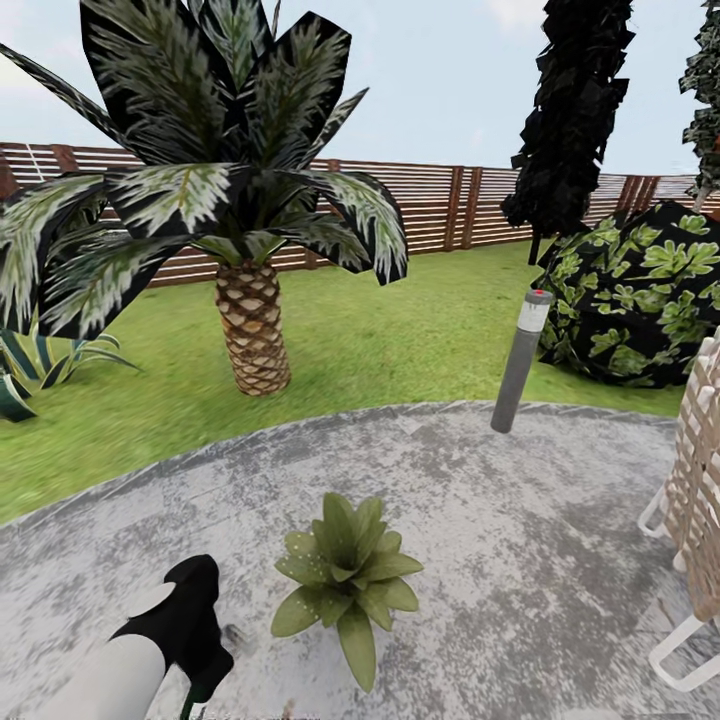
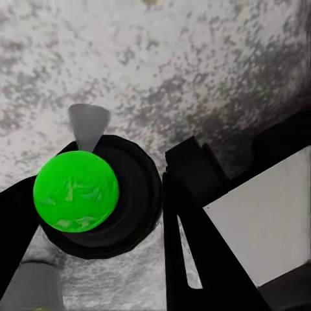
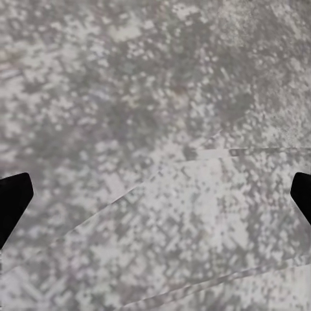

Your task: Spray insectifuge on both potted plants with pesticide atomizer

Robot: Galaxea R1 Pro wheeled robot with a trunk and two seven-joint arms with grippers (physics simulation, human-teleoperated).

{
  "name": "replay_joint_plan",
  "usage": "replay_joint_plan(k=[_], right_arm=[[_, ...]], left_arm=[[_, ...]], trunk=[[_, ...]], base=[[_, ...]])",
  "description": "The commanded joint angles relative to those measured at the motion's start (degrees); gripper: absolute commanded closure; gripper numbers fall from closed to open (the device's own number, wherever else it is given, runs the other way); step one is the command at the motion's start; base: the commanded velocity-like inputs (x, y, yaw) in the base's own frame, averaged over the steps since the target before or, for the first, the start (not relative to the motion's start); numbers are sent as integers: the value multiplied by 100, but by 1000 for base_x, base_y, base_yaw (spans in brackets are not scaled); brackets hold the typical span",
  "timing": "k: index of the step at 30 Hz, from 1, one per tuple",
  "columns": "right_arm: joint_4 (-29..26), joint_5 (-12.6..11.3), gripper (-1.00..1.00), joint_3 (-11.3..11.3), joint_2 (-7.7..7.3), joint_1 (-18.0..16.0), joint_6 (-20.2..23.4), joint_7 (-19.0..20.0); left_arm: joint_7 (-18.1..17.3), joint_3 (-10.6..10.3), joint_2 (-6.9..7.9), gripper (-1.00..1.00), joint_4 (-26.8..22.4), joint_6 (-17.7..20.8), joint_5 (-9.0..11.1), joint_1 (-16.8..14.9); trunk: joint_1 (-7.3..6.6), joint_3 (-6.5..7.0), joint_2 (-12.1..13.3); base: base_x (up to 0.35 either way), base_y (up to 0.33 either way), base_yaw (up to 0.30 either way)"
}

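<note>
One potted plant point(image 1: 346, 584), a low rosette of broad green leaves, stands on the round grey stone patio point(image 1: 500, 520) near the bottom centre of the head view; its pot is hidden under the leaves. Just left of it my left gripper point(image 1: 198, 655) points down, with a bit of green atomizer point(image 1: 193, 692) showing below it. In the left wrist view the pesticide atomizer point(image 2: 76, 191) shows end-on as a bright green disc in a dark ring, with my left gripper point(image 2: 97, 194) shut on it. My right gripper point(image 3: 155, 201) is open over bare stone.
A tall palm point(image 1: 250, 330) rises on the lawn behind the patio, with a striped agave point(image 1: 40, 365) at far left. A grey bollard lamp point(image 1: 520, 362) stands at the patio's far edge. A leafy bush point(image 1: 640, 295) and a wicker chair point(image 1: 700, 470) are at right. A slatted fence point(image 1: 450, 205) closes the back.
</note>
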Motion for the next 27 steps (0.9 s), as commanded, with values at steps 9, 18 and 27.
replay_joint_plan(k=[9, 18, 27], right_arm=[[8, 61, -100, -41, 0, -3, -18, -21], [9, 61, -100, -33, 0, -2, -19, -21], [7, 61, -100, -32, 7, -3, -21, -21]], left_arm=[[1594, 354, -70, 100, 115, -188, 1014, 236], [2177, 410, -180, 100, 451, -421, 1460, 253], [2210, 521, -181, 100, 451, -416, 1462, 253]], trunk=[[-1, -58, -2], [-1, -71, -2], [-1, -97, -2]], base=[[0, 0, 176], [0, -97, 44], [-143, -113, 87]])
